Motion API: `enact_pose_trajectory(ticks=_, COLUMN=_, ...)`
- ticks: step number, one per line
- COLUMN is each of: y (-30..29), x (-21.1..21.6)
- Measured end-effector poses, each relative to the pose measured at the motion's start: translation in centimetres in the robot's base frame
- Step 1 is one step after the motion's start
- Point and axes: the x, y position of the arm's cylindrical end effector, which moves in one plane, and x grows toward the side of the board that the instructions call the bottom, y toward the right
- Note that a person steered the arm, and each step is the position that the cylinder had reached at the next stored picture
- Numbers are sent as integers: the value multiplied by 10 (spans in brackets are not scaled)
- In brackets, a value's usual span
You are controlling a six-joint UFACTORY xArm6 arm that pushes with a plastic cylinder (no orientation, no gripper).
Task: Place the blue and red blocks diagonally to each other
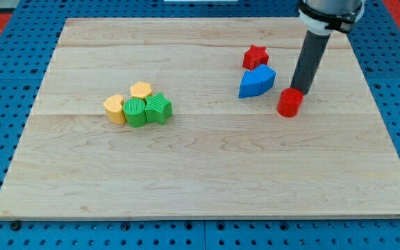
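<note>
On the pale wooden desk [207,187], wide bare boards run along the view's bottom and left, and a tight cluster sits left of centre: a yellow heart-shaped block [114,108], a yellow hexagonal block [141,89], a green round ribbed block [135,112] and a green angular block [159,107]. To the view's right, well inside the desk's edge, a red star-shaped block [255,56] touches the top of a blue wedge-like block [257,82]. A red cylinder block [289,102] lies just beside it, with my tip [302,92], a plain dark rod with no end effector to open or close, at its upper right, seemingly touching.

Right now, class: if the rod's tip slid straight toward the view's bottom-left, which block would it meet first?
Most likely the red cylinder: my tip sits just beyond it toward the view's top-right, seemingly touching it, though depth is unclear.
</note>
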Motion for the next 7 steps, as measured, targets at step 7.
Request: enact_pose_trajectory(ticks=7, y=14, x=-51)
